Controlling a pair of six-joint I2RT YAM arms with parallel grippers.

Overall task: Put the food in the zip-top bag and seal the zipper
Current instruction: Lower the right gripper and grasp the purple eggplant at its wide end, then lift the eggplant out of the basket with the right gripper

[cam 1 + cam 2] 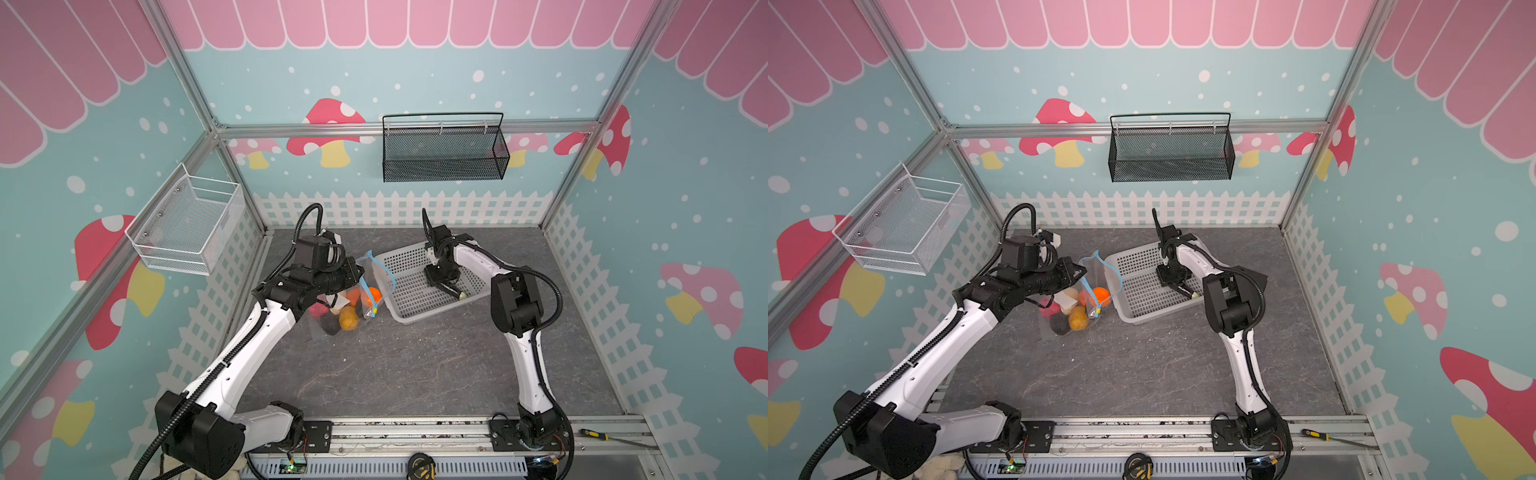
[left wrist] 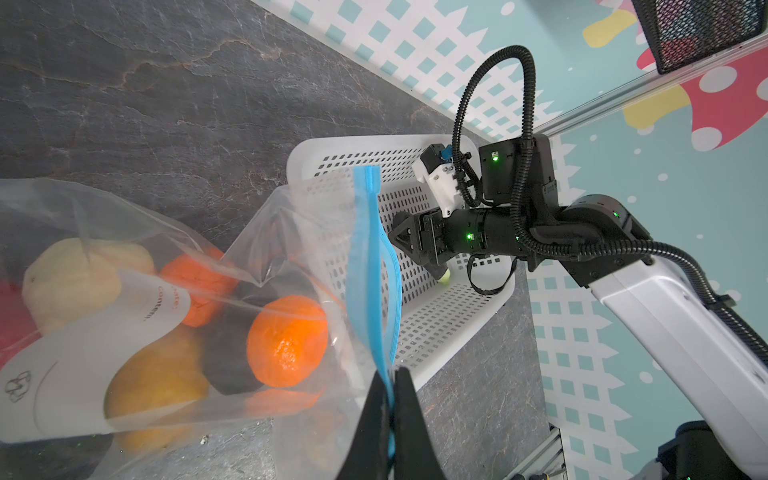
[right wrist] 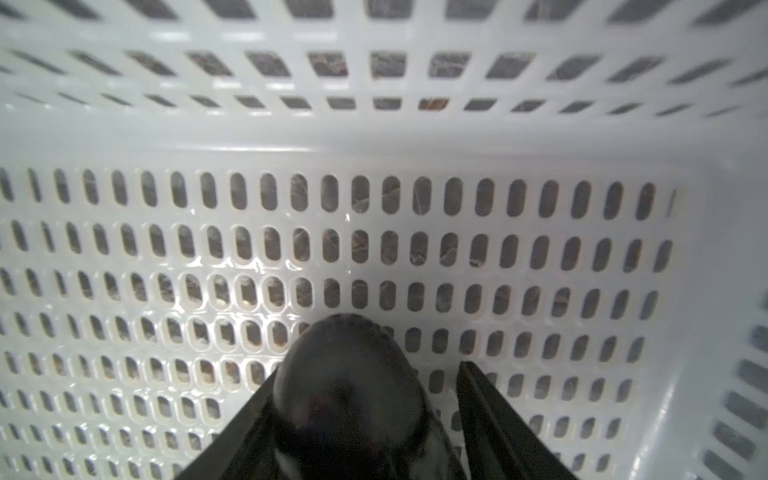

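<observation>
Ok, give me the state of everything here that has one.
zip-top bag, mouth open, food inside
zipper, unsealed
left gripper, shut on the zipper
right gripper, open around the long dark piece
long dark piece, lying in the white basket, not yet clamped

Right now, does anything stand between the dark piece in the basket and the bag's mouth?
Only the basket wall beside the bag; the dark piece lies inside it, between the right hand's fingers. The left hand holds the zipper, mouth open.
</observation>
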